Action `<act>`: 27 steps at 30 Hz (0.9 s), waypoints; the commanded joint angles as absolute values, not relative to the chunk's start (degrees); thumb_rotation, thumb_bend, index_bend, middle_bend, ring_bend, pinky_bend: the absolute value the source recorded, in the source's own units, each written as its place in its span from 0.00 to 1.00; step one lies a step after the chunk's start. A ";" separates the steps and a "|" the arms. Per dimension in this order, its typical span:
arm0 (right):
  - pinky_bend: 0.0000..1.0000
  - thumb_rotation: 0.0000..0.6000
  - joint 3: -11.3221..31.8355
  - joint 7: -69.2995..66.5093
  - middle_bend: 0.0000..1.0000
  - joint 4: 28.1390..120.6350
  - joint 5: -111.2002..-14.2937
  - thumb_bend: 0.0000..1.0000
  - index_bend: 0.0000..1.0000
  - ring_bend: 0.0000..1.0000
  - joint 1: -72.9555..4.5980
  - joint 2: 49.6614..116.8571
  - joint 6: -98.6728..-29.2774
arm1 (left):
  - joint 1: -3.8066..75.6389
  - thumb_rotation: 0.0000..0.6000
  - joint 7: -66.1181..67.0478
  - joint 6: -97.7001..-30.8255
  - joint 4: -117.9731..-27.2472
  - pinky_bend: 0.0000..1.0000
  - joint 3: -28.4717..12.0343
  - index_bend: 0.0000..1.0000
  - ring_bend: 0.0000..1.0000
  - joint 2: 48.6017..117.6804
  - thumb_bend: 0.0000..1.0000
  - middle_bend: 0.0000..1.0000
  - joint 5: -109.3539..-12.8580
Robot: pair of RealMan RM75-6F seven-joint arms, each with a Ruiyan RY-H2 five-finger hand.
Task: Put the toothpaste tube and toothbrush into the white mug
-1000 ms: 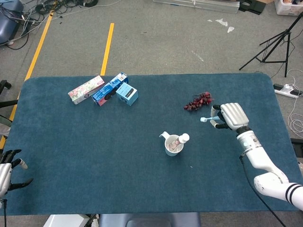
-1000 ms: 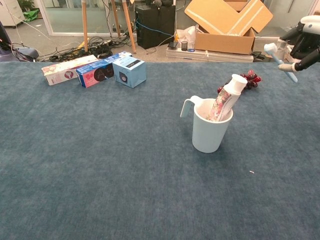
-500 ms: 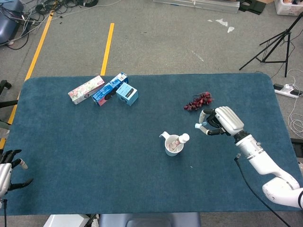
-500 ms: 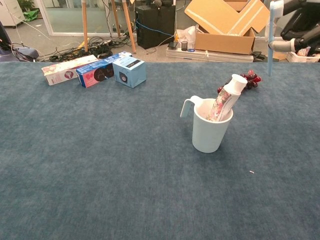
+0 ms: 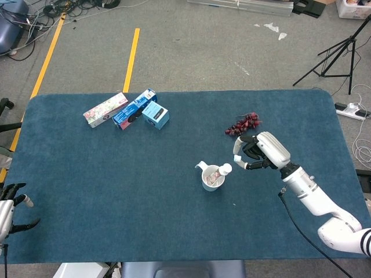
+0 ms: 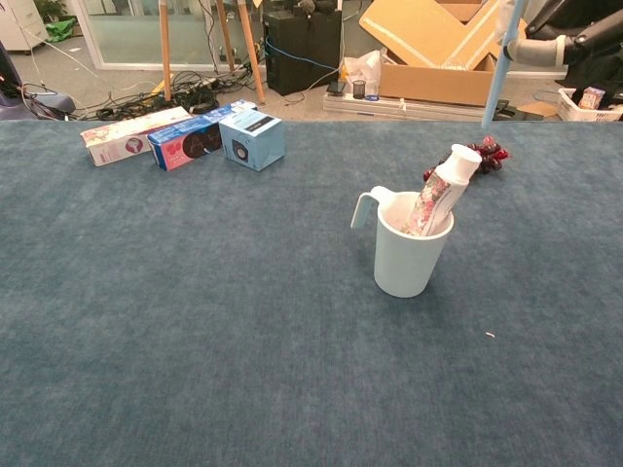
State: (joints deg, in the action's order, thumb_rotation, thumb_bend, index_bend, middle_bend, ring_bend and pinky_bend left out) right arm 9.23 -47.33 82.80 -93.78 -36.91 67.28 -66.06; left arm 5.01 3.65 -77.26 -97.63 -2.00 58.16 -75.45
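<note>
Head and chest views of the blue tabletop point(image 5: 116, 191). The white mug point(image 5: 211, 176) stands a little right of the tabletop's centre, its handle pointing toward the left edge; the toothpaste tube point(image 6: 438, 192) already leans inside it, cap uppermost and tilted toward the right edge.

The right hand point(image 5: 262, 152) hangs above the tabletop just right of the mug, fingers curled around the toothbrush point(image 6: 496, 73). In the chest view the pale blue handle hangs nearly upright from the fingers point(image 6: 537, 51), its lower end in the air above and to the right of the tube's cap, not touching tube or mug. Compared with the frames one second and half a second earlier, the hand has travelled from the right side of the tabletop toward the mug, and the brush has swung from a slanted pose to near vertical; mug and tube have not shifted.

The left hand point(image 5: 10, 211) sits at the near left corner, fingers spread and holding nothing, where it was earlier.

A bunch of dark red grapes point(image 5: 242, 124) lies on the tabletop behind the right hand, toward the far edge. Near the far left corner three cartons lie side by side: a floral pink box point(image 5: 105, 109), a dark blue box point(image 5: 134, 108) and a light blue box point(image 5: 155, 114), all unmoved.
</note>
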 commanded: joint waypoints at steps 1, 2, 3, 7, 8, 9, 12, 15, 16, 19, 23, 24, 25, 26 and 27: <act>1.00 1.00 9.02 -48.65 1.00 82.37 -94.23 0.25 0.64 1.00 -37.29 68.15 -66.90 | 4.98 1.00 3.56 -77.31 -97.69 0.24 -1.99 0.51 0.11 58.13 0.00 0.17 -75.53; 1.00 1.00 8.97 -49.11 1.00 82.28 -94.35 0.25 0.64 1.00 -37.40 68.36 -67.14 | 4.97 1.00 3.54 -77.34 -97.70 0.24 -1.98 0.51 0.11 58.11 0.00 0.17 -75.56; 1.00 1.00 8.95 -49.58 1.00 82.21 -94.45 0.25 0.64 1.00 -37.51 68.54 -67.40 | 4.96 1.00 3.53 -77.36 -97.71 0.24 -1.97 0.51 0.11 58.10 0.00 0.17 -75.59; 1.00 1.00 9.03 -52.00 1.00 82.24 -94.74 0.25 0.64 1.00 -37.99 69.14 -68.64 | 4.91 1.00 3.30 -77.39 -97.71 0.24 -1.94 0.51 0.11 58.01 0.00 0.17 -75.67; 1.00 1.00 9.04 -52.64 1.00 82.36 -94.84 0.25 0.64 1.00 -38.08 69.20 -68.93 | 4.91 1.00 3.21 -77.39 -97.70 0.24 -1.96 0.51 0.11 57.99 0.00 0.17 -75.66; 1.00 1.00 9.01 -53.27 1.00 82.50 -94.98 0.25 0.64 1.00 -38.19 69.22 -69.17 | 4.90 1.00 3.15 -77.40 -97.69 0.24 -1.97 0.51 0.11 57.97 0.00 0.17 -75.65; 1.00 1.00 8.68 -55.19 1.00 82.99 -95.62 0.25 0.64 1.00 -38.60 69.20 -69.66 | 4.86 1.00 3.02 -77.47 -97.70 0.24 -1.99 0.51 0.11 57.92 0.00 0.17 -75.66; 1.00 1.00 8.06 -56.88 1.00 83.28 -96.25 0.25 0.64 1.00 -39.05 69.36 -69.71 | 4.85 1.00 3.04 -77.51 -97.71 0.24 -1.99 0.51 0.11 57.94 0.00 0.17 -75.69; 1.00 1.00 7.77 -57.46 1.00 83.25 -96.51 0.25 0.64 1.00 -39.25 69.50 -69.64 | 4.84 1.00 3.06 -77.49 -97.73 0.24 -1.97 0.51 0.11 57.93 0.00 0.17 -75.69; 1.00 1.00 7.24 -58.62 1.00 83.02 -96.93 0.25 0.64 1.00 -39.77 70.19 -69.59 | 4.87 1.00 3.04 -77.29 -97.84 0.24 -1.85 0.51 0.11 57.83 0.00 0.17 -75.75; 1.00 1.00 6.26 -60.87 1.00 82.62 -97.71 0.25 0.64 1.00 -40.67 71.00 -69.08 | 4.89 1.00 2.98 -77.18 -97.98 0.24 -1.85 0.51 0.11 57.66 0.00 0.17 -75.66; 1.00 1.00 6.02 -61.18 1.00 82.42 -97.88 0.25 0.64 1.00 -40.86 71.21 -68.93 | 4.87 1.00 2.91 -77.22 -98.00 0.24 -1.88 0.51 0.11 57.63 0.00 0.17 -75.65; 1.00 1.00 5.73 -61.39 1.00 82.11 -98.00 0.25 0.64 1.00 -41.08 71.54 -68.74 | 4.83 1.00 2.83 -77.31 -98.02 0.24 -1.91 0.51 0.11 57.59 0.00 0.17 -75.65; 1.00 1.00 5.53 -61.50 1.00 81.89 -98.04 0.25 0.64 1.00 -41.22 71.81 -68.60 | 4.79 1.00 2.77 -77.39 -98.04 0.24 -1.92 0.51 0.11 57.56 0.00 0.17 -75.66; 1.00 1.00 5.24 -61.66 1.00 81.59 -98.09 0.25 0.64 1.00 -41.41 72.16 -68.36 | 4.76 1.00 2.67 -77.46 -98.06 0.24 -1.94 0.51 0.11 57.52 0.00 0.17 -75.69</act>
State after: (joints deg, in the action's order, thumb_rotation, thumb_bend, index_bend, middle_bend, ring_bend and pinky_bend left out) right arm 5.48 -61.48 81.84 -97.98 -41.21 71.90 -68.58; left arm 4.78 2.69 -77.44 -98.05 -1.93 57.53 -75.68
